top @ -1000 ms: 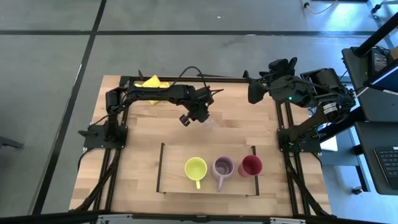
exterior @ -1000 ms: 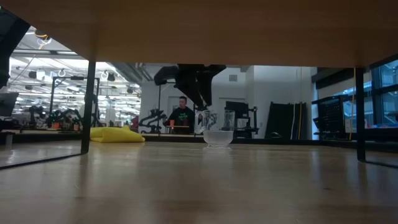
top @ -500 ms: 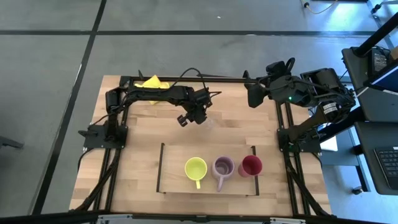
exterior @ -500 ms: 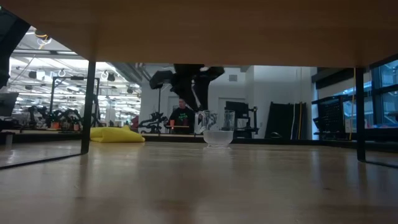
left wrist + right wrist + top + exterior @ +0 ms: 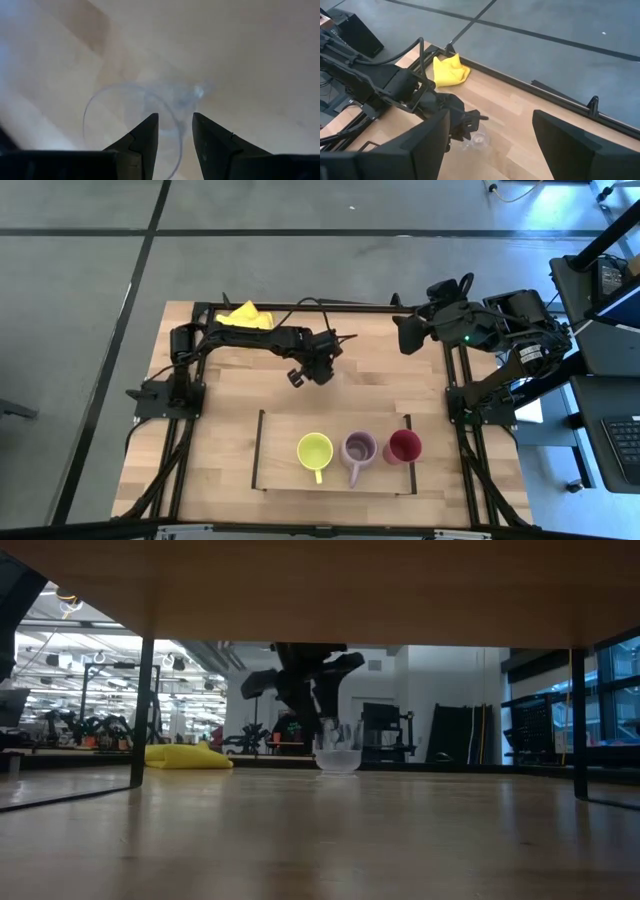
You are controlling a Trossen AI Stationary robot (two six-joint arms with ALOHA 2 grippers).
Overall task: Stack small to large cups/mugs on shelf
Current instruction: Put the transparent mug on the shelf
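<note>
The tiny clear glass [image 5: 338, 761] stands on the table's far middle; it also shows in the right wrist view [image 5: 478, 141]. My left gripper [image 5: 175, 125] is over it in the high view [image 5: 320, 374], part open at its rim. The yellow-green mug [image 5: 314, 450], purple mug [image 5: 358, 448] and red cup [image 5: 403, 446] stand in a row on the shelf [image 5: 280, 470]. My right gripper [image 5: 405, 332] is open and empty, hovering at the far right. My left gripper is part open at the clear glass's rim [image 5: 176, 135], one finger [image 5: 147, 131] inside the glass and the other [image 5: 207, 134] outside. The fingers come from above, pointing down. The glass stays upright; its base is on the table.
A yellow cloth [image 5: 247, 314] lies at the far left corner. A black metal frame [image 5: 300, 306] runs round the table's far and side edges. Bare wood lies between the glass and the shelf. The shelf has free room left of the yellow-green mug.
My left gripper has come lower over the glass. The glass has shifted a little toward the table's left and stays upright.
</note>
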